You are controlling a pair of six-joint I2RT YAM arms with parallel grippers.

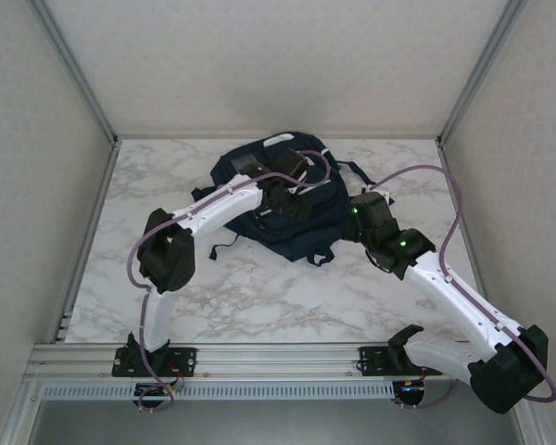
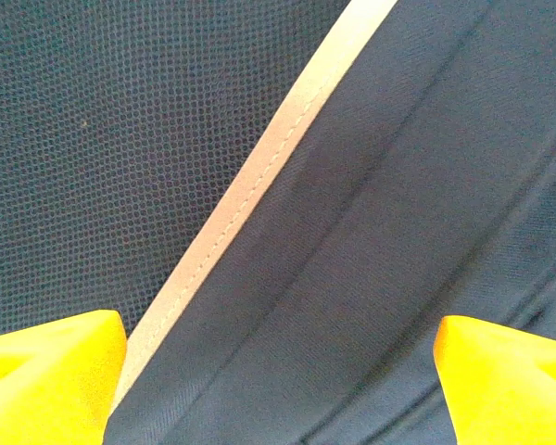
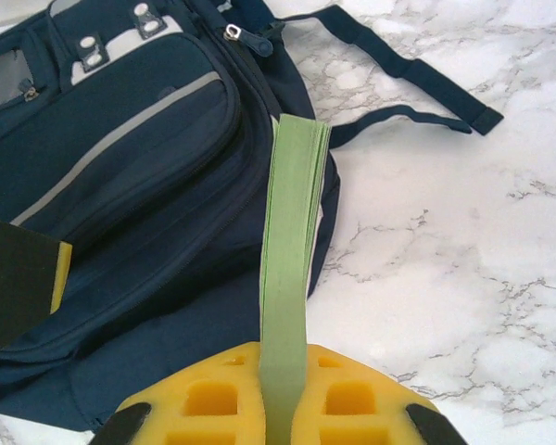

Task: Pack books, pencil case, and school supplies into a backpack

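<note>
Marbled bench point(image 1: 259, 301) carries a navy backpack point(image 1: 296, 238). Up close, right fingers point(image 3: 213, 400) pinch a pale green pad point(image 3: 292, 232); left fingers point(image 2: 46, 375) spread over mesh.

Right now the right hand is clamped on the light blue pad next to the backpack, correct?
Not quite. The colour is wrong: the right hand is clamped on the pale green pad, not a light blue one. The right wrist view shows it held edge-on between the yellow fingers, next to the navy backpack.

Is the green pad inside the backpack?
No, the right claw grips the green pad edge-on, outside the backpack.
</note>
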